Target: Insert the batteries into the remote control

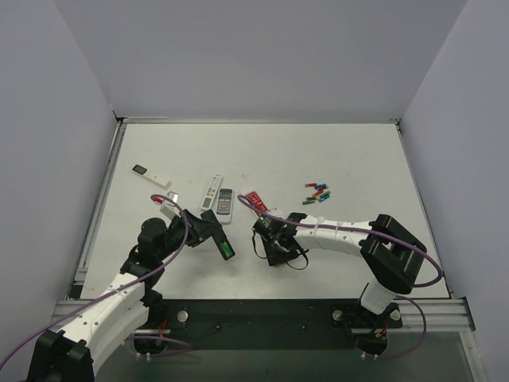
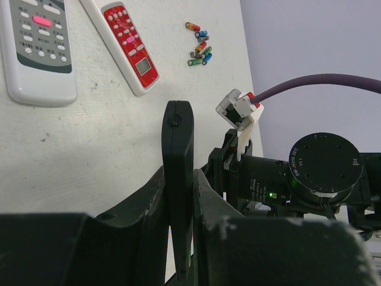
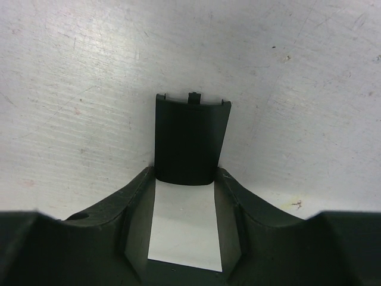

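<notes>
White and scuffed, the counter point(image 1: 342, 159) carries everything well inside both arms' reach. The left pincer point(image 2: 180, 185) is clamped tight on a slim black handset point(image 2: 178, 137), held edge-up off the surface, with a patch of green showing at its near end in the top view. The right pincer point(image 3: 186, 174) sits low over a small black cover point(image 3: 189, 137) that lies flat between its narrowed jaws. Whether they already pinch it I cannot tell.

The remote control point(image 1: 211, 191) is the black handset in the left pincer. Its long axis runs away from the arms, with the far end leaning left. A grey-faced remote point(image 1: 225, 201) lies just beside it, a red one point(image 1: 254, 199) is further right, and a white stick point(image 1: 151, 174) is off to the left.

The batteries point(image 1: 318, 192) are heaped loosely, beyond and to the right of the right pincer and well apart from the remote control. The right arm is the nearer to them, but its job looks to be bringing the cover to the remote control. The left arm has the remote control in its jaws.
</notes>
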